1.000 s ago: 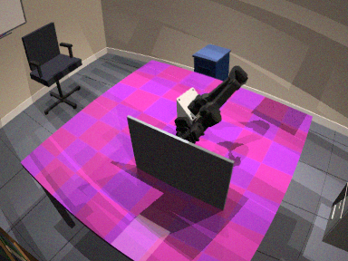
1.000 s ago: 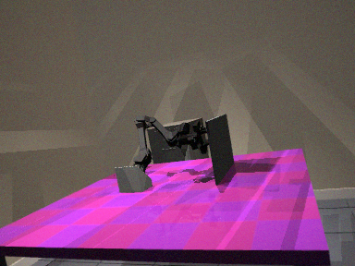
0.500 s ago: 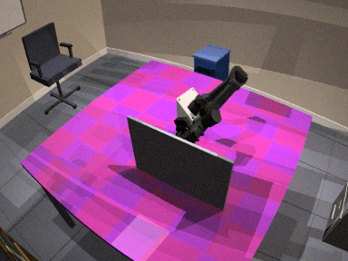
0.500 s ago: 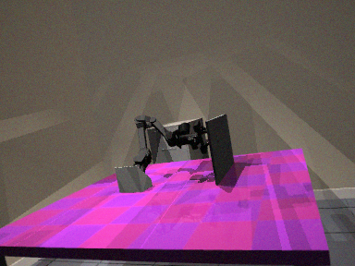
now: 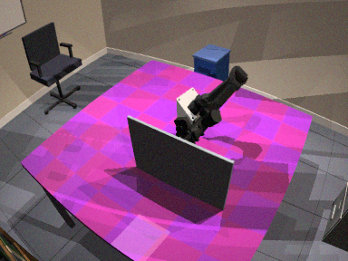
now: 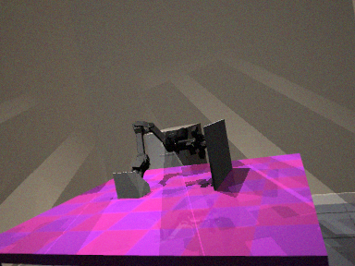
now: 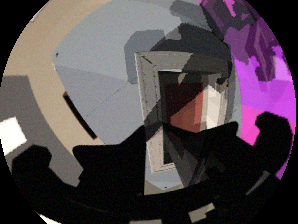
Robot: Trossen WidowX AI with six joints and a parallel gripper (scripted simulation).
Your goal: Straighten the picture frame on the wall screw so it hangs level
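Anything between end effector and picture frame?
Nothing visible in the wrist view: the end effector reaches the picture frame directly, its fingers overlapping the frame's lower part. Whether they touch or grip it, I can't tell.
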